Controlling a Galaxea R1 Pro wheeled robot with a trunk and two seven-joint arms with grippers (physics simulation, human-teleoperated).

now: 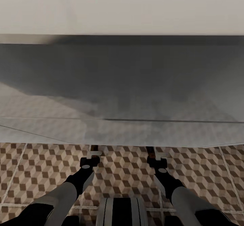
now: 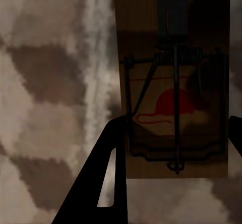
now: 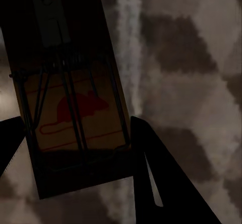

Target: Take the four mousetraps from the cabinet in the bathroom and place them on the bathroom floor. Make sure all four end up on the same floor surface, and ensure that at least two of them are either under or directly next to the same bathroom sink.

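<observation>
Jaws of both arms reach forward under the wide white straight-edged sink (image 1: 122, 12) in the head view, above the brown-and-beige cube-patterned bathroom floor (image 1: 44, 165); their state is unreadable here. In the left wrist view, the left gripper (image 2: 174, 133) straddles a flat brown wooden mousetrap (image 2: 174, 77), seemingly held across its width. In the right wrist view, the right gripper (image 3: 75, 133) straddles another mousetrap (image 3: 70, 88). Each board looks light, stiff and thin, best pinched by its long edges clear of the wire; each long axis runs away from the camera.

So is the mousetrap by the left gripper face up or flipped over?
Face up: the mousetrap shows its red mouse mark and wire bar on top. It is held above the bathroom floor.
</observation>
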